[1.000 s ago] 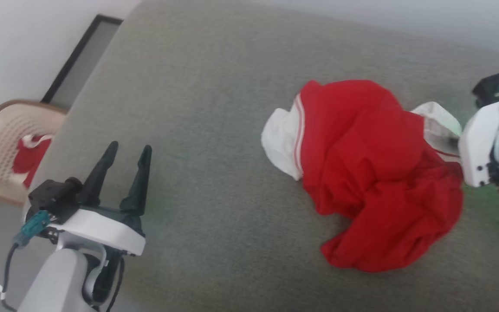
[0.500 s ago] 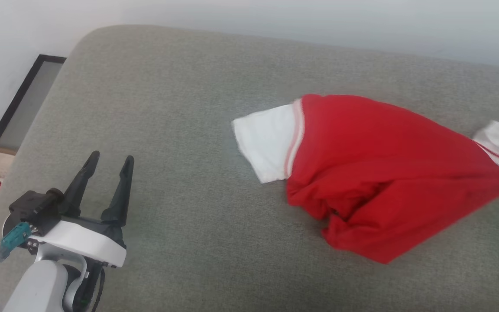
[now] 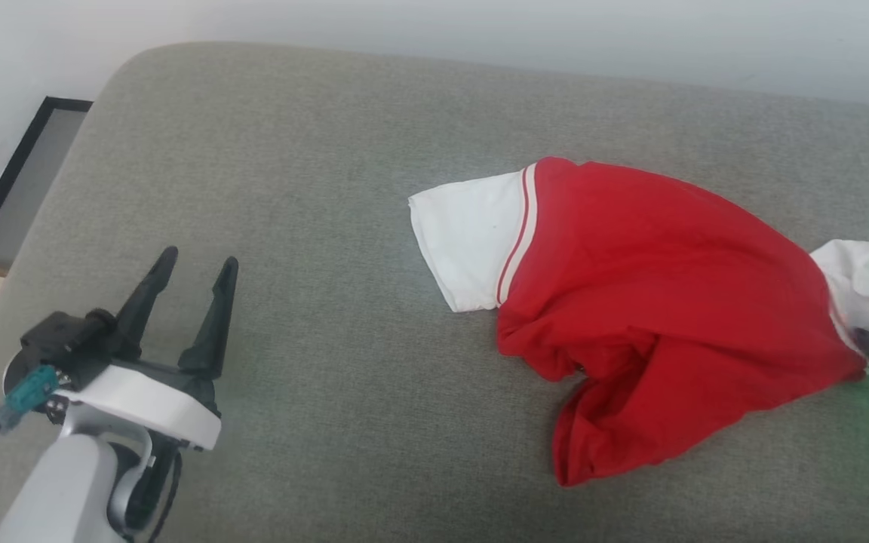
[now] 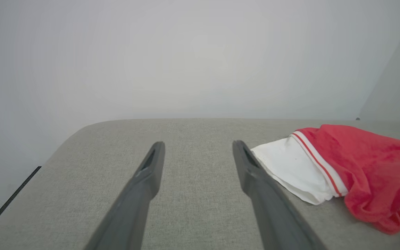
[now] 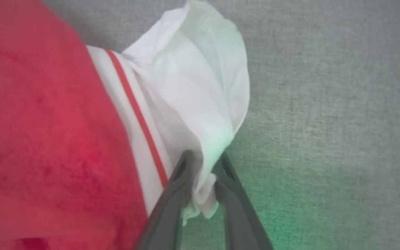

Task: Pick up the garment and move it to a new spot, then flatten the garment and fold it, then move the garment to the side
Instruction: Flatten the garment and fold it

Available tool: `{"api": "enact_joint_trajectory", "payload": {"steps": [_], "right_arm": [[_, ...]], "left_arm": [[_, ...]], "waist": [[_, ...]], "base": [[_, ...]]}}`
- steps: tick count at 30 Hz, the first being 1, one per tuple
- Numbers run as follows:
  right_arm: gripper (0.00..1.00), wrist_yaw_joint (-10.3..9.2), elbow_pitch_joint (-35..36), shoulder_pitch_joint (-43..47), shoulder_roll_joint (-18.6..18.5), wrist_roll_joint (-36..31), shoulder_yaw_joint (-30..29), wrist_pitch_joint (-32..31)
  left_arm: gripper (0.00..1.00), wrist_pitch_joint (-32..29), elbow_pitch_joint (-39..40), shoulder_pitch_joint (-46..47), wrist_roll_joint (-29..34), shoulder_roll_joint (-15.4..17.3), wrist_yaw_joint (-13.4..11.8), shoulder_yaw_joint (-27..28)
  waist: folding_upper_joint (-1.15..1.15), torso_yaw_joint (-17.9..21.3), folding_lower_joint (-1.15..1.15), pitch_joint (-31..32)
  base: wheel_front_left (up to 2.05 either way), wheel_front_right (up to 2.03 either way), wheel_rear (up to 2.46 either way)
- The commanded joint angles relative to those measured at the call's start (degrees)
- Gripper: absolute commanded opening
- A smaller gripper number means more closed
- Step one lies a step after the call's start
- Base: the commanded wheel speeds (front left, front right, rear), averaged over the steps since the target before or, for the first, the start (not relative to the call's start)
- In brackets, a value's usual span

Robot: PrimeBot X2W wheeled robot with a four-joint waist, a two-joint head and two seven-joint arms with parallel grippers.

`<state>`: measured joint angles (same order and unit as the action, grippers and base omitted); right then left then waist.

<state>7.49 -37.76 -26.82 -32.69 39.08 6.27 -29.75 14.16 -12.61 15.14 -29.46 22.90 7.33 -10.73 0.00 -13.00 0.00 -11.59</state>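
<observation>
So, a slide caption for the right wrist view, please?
Right gripper grips the white sleeve of a soft bright-red shirt on grey fabric.

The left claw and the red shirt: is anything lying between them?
No. In the head view, the stretch of grey cushion between the left gripper and the shirt is bare.

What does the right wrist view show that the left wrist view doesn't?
Right wrist: the right end effector with one white sleeve of the garment bunched between its fingers. Left wrist: the left end effector, open and empty above the grey cushion, and the other sleeve lying flat. Both: the red garment body and grey cushion.
</observation>
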Motion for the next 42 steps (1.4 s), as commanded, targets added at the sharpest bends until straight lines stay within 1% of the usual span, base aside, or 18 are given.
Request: {"api": "enact_joint_trajectory", "payload": {"steps": [1,6,10,14,15,17,19,23,26,28,30,32,33,35,39,42], "right_arm": [[1.00,0.00,-0.18,-0.42,0.97,-0.67,0.40,-0.19],[1.00,-0.03,2.18,-2.26,1.25,-2.22,0.69,-0.24],[1.00,-0.03,6.03,-2.67,1.80,-2.66,0.45,2.82],[1.00,-0.03,11.27,-1.55,3.27,-4.02,-1.03,9.58],[1.00,-0.03,14.15,-0.68,4.15,-5.28,-2.32,13.99],[1.00,-0.03,17.09,0.35,5.11,-7.12,-3.22,18.52],[1.00,-0.04,19.46,1.55,6.45,-9.39,-4.84,22.76],[1.00,-0.01,23.69,3.92,10.38,-13.76,-7.77,29.19],[1.00,-0.01,26.50,5.73,14.37,-16.73,-9.89,32.40],[1.00,-0.01,28.19,6.69,16.72,-18.14,-10.58,33.75],[1.00,-0.01,29.59,7.83,19.06,-18.72,-10.88,34.20],[1.00,-0.01,30.83,8.56,20.76,-19.12,-10.69,34.21],[1.00,-0.01,30.83,8.56,20.76,-19.12,-10.69,34.21],[1.00,-0.01,31.95,9.04,22.07,-19.44,-10.38,34.15],[1.00,-0.01,33.70,9.83,23.84,-19.70,-9.90,34.44],[1.00,-0.01,34.60,9.83,24.79,-19.67,-9.69,34.48]], "left_arm": [[1.00,-0.34,0.05,0.99,-0.06,0.22,0.10,0.01],[1.00,-3.35,0.23,3.08,-2.34,1.42,0.12,0.34],[1.00,-7.75,1.31,5.08,-5.07,3.23,0.15,0.43],[1.00,-12.27,2.59,6.72,-6.98,5.38,0.16,0.22],[1.00,-14.78,2.61,7.64,-7.90,6.29,0.16,-0.10],[1.00,-17.36,2.77,8.79,-9.15,6.62,0.13,0.10],[1.00,-20.11,2.76,9.99,-9.17,8.02,-0.10,-0.26],[1.00,-25.59,2.42,12.55,-10.03,9.53,-0.52,-1.07],[1.00,-30.34,1.51,14.70,-11.01,10.82,-0.91,-1.62],[1.00,-33.50,0.20,16.04,-11.85,11.27,-1.17,-1.83],[1.00,-36.46,-0.98,17.29,-11.12,12.35,-1.62,-2.58],[1.00,-39.85,-2.90,18.53,-11.69,12.79,-2.55,-2.97],[1.00,-39.85,-2.90,18.53,-11.69,12.79,-2.55,-2.97],[1.00,-43.28,-5.08,19.46,-10.64,13.83,-3.23,-4.10],[1.00,-49.04,-10.21,21.43,-10.02,14.73,-5.02,-5.65],[1.00,-54.06,-13.54,22.89,-10.26,14.78,-6.31,-6.83]], "waist": [[0.00,0.52,0.00,0.15],[0.00,3.01,0.00,0.74],[0.00,6.06,0.00,1.05],[0.00,9.74,0.00,0.93],[0.00,11.67,0.00,0.77],[0.00,13.72,0.00,0.54],[0.00,15.80,0.00,0.16],[0.00,19.95,0.00,-1.01],[0.00,22.86,0.00,-2.13],[0.00,24.64,0.00,-3.11],[0.00,26.29,0.00,-4.08],[0.00,27.80,0.00,-5.12],[0.00,27.80,0.00,-5.12],[0.00,29.11,0.00,-6.19],[0.00,30.97,0.00,-8.07],[0.00,31.72,0.00,-9.09]], "base": [[0.00,0.00,0.00],[0.00,0.00,0.00],[0.00,0.00,0.00],[0.00,0.00,0.00],[0.00,0.00,0.00],[0.00,0.00,0.00],[0.00,0.00,0.00],[0.00,0.00,0.00],[0.00,0.00,0.00],[0.00,0.00,0.00],[0.00,0.00,0.00],[0.00,0.00,0.00],[0.00,0.00,0.00],[0.00,0.00,0.00],[0.00,0.00,0.00],[0.00,0.00,0.00]]}}
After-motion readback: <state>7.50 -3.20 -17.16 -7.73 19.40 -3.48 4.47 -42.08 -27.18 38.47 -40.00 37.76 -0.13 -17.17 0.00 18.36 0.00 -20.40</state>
